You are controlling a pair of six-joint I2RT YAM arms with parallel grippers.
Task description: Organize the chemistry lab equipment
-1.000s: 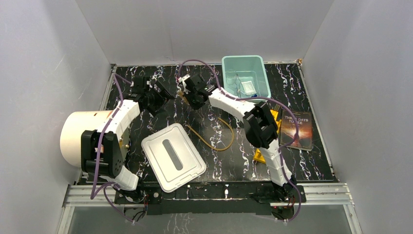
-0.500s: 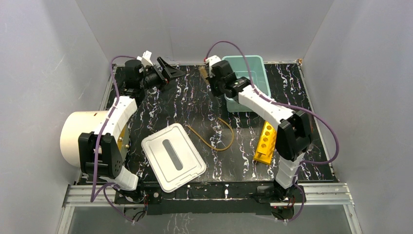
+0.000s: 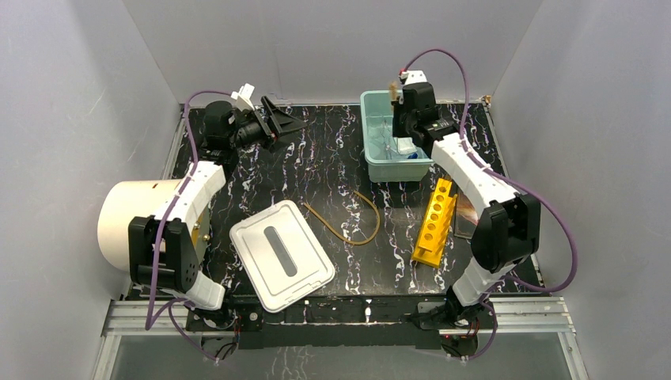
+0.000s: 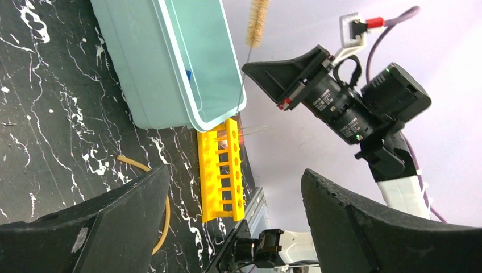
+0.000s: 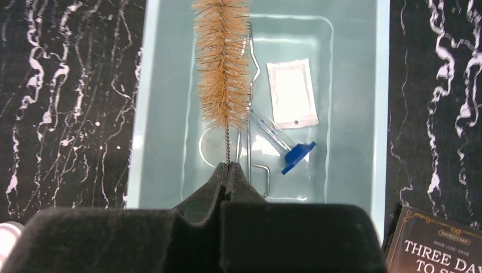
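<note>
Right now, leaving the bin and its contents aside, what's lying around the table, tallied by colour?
Yellow, test-tube rack: 1
White, lid: 1
Amber, tubing loop: 1
Cream, cylinder: 1
Dark, book: 1
Total: 5

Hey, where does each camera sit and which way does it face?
Top external: fixed above, behind the bases, looking down on the table; both arms show.
Left wrist: on the left arm, looking sideways at the bin, rack and right arm; open jaws frame the bottom.
Right wrist: over the bin, looking straight down; shut jaws pinch the brush.
Shared: bin and brush, all three.
</note>
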